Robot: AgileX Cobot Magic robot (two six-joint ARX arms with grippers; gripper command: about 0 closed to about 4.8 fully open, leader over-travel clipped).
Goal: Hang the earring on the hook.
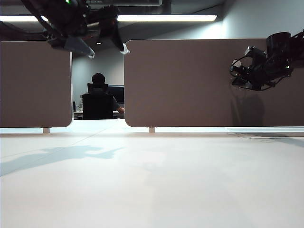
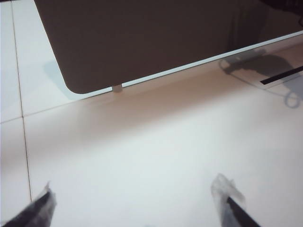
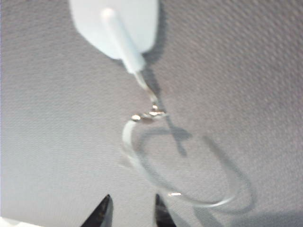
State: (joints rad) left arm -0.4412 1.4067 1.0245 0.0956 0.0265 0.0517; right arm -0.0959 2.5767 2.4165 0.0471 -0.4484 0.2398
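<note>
Thin silvery wire hoop earring (image 3: pixel 182 170) hangs on white pad's hook (image 3: pixel 147 92); right pincer (image 3: pixel 131 210) narrow, empty, should retreat; left pincer (image 2: pixel 135 203) wide over the worktop (image 1: pixel 152 180).

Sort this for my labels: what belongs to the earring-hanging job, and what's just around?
Job: earring, at the prong of the hook; right gripper by the panel.
Around: left gripper, open above the table; seated person.

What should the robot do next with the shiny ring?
Probably ease the right gripper straight back from the divider panel. The earring already seems to hang from the hook, and the gripper's fingertips sit just beside the hoop, apparently holding nothing, so a slow retreat should avoid knocking it. The left gripper waits open over the table.
</note>
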